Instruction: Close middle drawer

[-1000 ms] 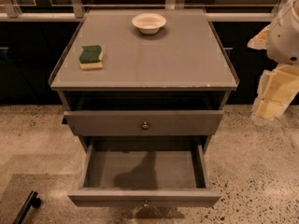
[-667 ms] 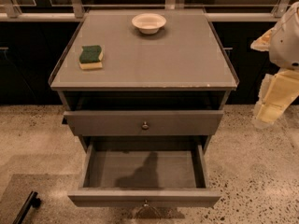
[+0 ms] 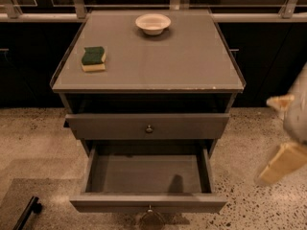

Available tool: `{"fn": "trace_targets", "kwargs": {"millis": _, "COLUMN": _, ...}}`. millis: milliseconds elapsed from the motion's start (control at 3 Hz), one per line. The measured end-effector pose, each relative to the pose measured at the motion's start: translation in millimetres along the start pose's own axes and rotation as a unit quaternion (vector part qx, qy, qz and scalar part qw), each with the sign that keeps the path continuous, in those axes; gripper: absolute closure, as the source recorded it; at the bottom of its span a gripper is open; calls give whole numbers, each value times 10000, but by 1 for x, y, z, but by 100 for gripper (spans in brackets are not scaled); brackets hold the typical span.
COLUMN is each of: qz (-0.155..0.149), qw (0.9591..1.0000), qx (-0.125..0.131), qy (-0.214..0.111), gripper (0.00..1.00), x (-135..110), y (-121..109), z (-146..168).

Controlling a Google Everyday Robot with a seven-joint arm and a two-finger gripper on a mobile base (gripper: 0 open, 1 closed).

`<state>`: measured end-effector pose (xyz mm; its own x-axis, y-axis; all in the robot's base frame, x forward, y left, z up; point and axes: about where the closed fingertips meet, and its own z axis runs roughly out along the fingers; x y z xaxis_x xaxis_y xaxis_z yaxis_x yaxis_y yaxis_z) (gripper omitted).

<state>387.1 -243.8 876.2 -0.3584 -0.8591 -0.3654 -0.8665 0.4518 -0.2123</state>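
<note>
Since the earlier frames the cream-coloured two-finger gripper (image 3: 284, 162) had been carried downward along the right edge of the frame, from beside the cabinet top to the level of the drawers; the furniture and the things on it were left as they had been.

In the camera view the gripper was seen at the right edge, below centre, over the speckled stone floor (image 3: 33, 143) and well apart from the cabinet. It was blurred and partly cut off by the frame, so whether it was spread or pressed together could not be told.

The grey three-drawer cabinet (image 3: 158, 61) was placed at the centre of the frame. The middle drawer (image 3: 192, 202), a wide shallow grey box with a flat low front, was pulled far out toward the bottom of the frame, so that its inside was exposed. A small round metal knob (image 3: 149, 208) was fixed at the centre of its front. Just above it the taller-fronted grey top drawer (image 3: 192, 126) was seen, its front set slightly forward of the cabinet frame.

On the cabinet top a white round bowl (image 3: 152, 24) was set at upper centre, and a green-and-yellow rectangular sponge (image 3: 93, 59) was laid near the left edge, well apart from the bowl. A black bar (image 3: 26, 213) was seen on the floor at the lower left corner.
</note>
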Motion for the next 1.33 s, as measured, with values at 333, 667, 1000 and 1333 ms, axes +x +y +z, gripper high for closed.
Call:
{"fn": "trace_targets", "kwargs": {"millis": 333, "qz": 677, "qw": 9939, "qx": -661, "qy": -575, "gripper": 0, "x": 58, "y": 41, "z": 105}}
{"fn": "trace_targets", "kwargs": {"millis": 667, "qz": 1126, "qw": 9848, "qx": -839, "qy": -1024, "gripper": 0, "x": 90, "y": 50, "z": 192}}
{"fn": "trace_targets", "kwargs": {"millis": 1000, "qz": 1396, "qw": 9800, "qx": -786, "qy": -1181, "gripper": 17, "x": 103, "y": 43, "z": 237}}
{"fn": "trace_targets", "kwargs": {"millis": 1333, "qz": 1397, "qw": 9800, "qx": -787, "qy": -1181, "gripper": 40, "x": 103, "y": 43, "z": 237}}
